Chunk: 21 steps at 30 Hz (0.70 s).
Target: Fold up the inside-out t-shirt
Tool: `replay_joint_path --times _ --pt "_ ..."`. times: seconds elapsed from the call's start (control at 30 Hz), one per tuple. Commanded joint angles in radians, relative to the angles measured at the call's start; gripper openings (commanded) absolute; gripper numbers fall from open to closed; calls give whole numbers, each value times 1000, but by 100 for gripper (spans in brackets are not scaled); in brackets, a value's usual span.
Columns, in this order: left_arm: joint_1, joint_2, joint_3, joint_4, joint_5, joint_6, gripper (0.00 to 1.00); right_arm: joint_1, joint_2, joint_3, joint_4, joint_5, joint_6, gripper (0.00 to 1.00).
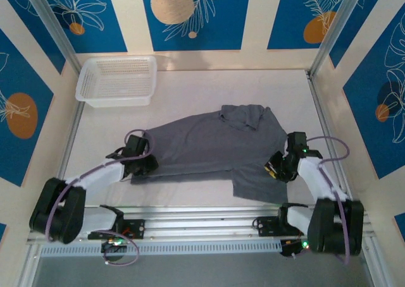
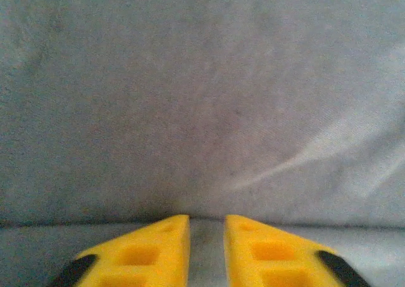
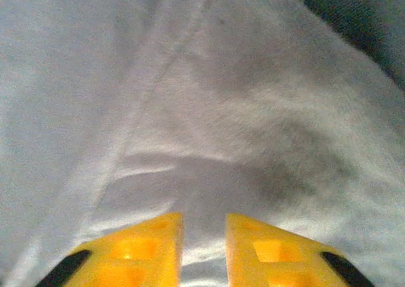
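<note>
The left gripper (image 2: 207, 219) is seen with its yellow jaws narrowly parted and nothing pinched between them. It is set at an edge of the inside-out t-shirt (image 1: 215, 145), toward the lower left of the top view. The right gripper (image 3: 204, 216) is likewise held slightly apart over wrinkled cloth (no fold is seen caught in it), at the garment's right side, centre right of the frame. The shirt is spread, somewhat skewed, across the middle of the worktop (image 1: 190, 88), well apart from the white basket (image 1: 114, 101) in the upper left. A hold on both sides is judged to be the step in hand. It is best done if the jaws are widened, pressed down over the cloth edge so both layers are caught, closed firmly, and lifted together.
</note>
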Motion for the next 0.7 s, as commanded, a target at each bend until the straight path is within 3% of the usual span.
replay_joint_path --times 0.0,0.07,0.2,0.37,0.5,0.6,0.63,0.67 --pt "-7 -126 40 -111 -63 25 39 -18 -99 34 -123 81 20 40" --pt "-7 -183 63 -140 -100 49 47 -14 -86 6 -163 106 97 45" --pt "-8 -256 76 -173 -176 67 53 -15 -6 -24 -231 230 280 49" --pt "-6 -236 83 -177 -184 65 54 0 82 -16 -201 185 345 50" --pt "-6 -225 75 -179 -193 59 53 -1 165 -73 -58 113 318 50" --pt "-7 -234 74 -181 -202 62 53 20 219 -66 -15 71 325 41" --pt "-7 -239 74 -185 -206 64 53 30 219 -61 -12 71 322 32" --pt "-6 -241 74 -189 -214 67 53 39 211 -51 -24 75 321 17"
